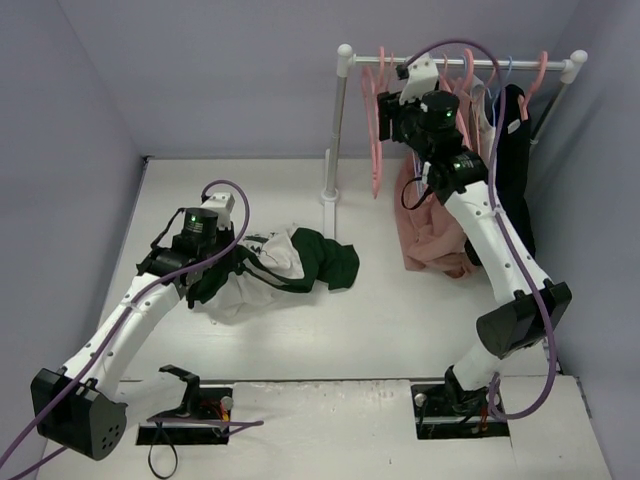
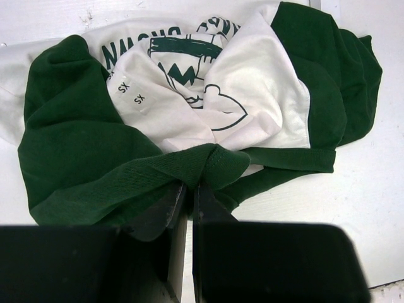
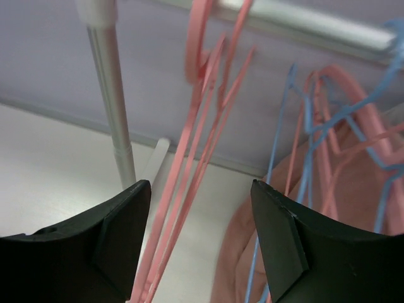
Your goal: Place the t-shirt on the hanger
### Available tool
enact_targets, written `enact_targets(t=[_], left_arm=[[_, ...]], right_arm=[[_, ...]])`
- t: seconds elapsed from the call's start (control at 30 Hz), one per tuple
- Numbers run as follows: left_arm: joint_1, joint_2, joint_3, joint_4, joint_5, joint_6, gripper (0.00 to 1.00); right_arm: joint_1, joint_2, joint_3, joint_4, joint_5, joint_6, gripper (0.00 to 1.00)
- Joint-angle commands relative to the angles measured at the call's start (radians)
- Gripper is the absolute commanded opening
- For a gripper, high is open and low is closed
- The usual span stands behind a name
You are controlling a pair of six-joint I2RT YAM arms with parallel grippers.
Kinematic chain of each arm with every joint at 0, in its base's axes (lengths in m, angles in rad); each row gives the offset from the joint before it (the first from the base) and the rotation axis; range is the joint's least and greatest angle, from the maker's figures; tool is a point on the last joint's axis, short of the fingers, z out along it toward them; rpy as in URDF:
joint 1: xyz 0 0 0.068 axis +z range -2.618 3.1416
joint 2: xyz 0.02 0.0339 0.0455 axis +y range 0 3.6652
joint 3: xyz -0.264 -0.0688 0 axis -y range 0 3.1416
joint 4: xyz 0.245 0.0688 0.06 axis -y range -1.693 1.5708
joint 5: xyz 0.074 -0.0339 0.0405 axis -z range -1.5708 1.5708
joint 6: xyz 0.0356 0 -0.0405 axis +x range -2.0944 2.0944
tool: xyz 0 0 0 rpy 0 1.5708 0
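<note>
Closing the R gripper [image 3: 202,208], open w/ jaws straddling the pink hanger [image 3: 192,158] on the rail [image 1: 460,62] but holding nothing, should catch one hanger only, while the L gripper [image 2: 189,189], pinched shut on a green fold, holds the t-shirt [image 2: 208,107] bunched on the table [image 1: 400,310].

A robot lab bench: a white table [image 1: 400,310] boxed in by lilac walls [image 1: 230,70], a left arm [image 1: 120,335] and right arm [image 1: 495,235] bolted at its near edge, a clothes rail [image 1: 334,120] at the back
</note>
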State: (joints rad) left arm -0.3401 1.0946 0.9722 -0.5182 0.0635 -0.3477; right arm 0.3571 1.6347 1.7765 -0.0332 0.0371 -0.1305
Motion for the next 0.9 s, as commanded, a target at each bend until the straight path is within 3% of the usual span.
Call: enact_targets(t=[0.0,0.1,0.17,0.87], left_arm=[[0.006,-0.019,0.014,0.037,0.007,0.007,0.0],[0.006,-0.018,0.014,0.035,0.007,0.005,0.0],[0.006,-0.015,0.014,0.034,0.009,0.004,0.0],[0.006,-0.008,0.015,0.025,0.001,0.005,0.0]], right_arm=[[-0.032,-0.06,0.069,0.084,0.06,0.042,0.57],[-0.05,-0.034,0.074,0.084,0.042,0.073,0.45],[-0.052,-0.017,0.078,0.089,0.035,0.094,0.42],[-0.052,0.128,0.083,0.161,0.009,0.193,0.42]])
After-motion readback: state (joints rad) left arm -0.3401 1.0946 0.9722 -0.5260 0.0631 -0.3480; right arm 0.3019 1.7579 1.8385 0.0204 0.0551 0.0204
